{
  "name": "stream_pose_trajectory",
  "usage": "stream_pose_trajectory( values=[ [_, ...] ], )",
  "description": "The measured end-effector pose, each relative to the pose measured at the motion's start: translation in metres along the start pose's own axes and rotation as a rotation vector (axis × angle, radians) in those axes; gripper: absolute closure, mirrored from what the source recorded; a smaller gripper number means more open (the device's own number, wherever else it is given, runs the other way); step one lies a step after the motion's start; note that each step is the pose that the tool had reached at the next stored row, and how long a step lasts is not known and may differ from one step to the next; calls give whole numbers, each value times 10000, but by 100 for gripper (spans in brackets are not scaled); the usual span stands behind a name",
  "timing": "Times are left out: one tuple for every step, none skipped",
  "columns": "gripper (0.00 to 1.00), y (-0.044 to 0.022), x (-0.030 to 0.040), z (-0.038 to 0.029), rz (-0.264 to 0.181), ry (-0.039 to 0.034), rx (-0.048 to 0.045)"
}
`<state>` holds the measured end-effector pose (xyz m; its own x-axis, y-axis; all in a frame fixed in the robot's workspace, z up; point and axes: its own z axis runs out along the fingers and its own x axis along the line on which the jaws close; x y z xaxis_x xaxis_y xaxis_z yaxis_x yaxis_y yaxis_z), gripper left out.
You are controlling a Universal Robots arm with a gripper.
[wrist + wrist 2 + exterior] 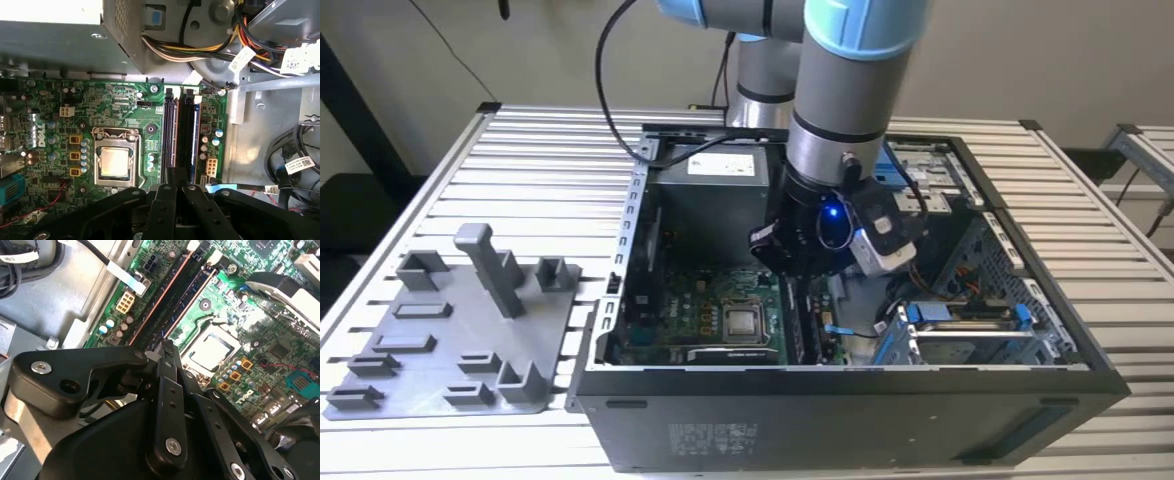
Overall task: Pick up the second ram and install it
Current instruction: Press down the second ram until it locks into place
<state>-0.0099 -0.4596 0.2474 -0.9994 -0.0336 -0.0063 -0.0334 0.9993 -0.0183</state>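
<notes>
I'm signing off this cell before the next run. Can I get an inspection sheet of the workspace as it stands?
Surface: slatted metal table carrying an open computer case.
Job's things: the memory slots lie just ahead of the gripper; the second ram cannot be told apart from them.
Clutter: grey holder fixture on the exterior view's left, beside the case.
Grippers: gripper down inside the case, over one end of the slots.
Cables: black cable loops off the arm; wire bundle beside the power supply.
Surroundings: plain wall behind; another slatted table at the exterior view's right.
</notes>
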Motion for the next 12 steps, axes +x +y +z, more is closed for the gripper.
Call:
stream_pose_trajectory(
  values=[
    [89, 4, 1, 0, -78, -6, 1],
    [89, 6, 2, 2, -172, -11, 0],
    [89, 6, 2, 2, -295, -13, 1],
    [89, 6, 2, 2, -442, -15, 1],
    [89, 6, 2, 3, -616, -19, -1],
    [89, 6, 2, 3, -795, -23, -4],
    [89, 7, 2, 4, -981, -26, -6],
    [89, 7, 2, 4, -1161, -30, -7],
    [89, 7, 2, 4, -1340, -33, -9],
    [89, 7, 2, 4, -1536, -37, -10],
    [89, 7, 2, 4, -1717, -39, -10],
    [89, 7, 2, 4, -1896, -43, -11]
  ],
)
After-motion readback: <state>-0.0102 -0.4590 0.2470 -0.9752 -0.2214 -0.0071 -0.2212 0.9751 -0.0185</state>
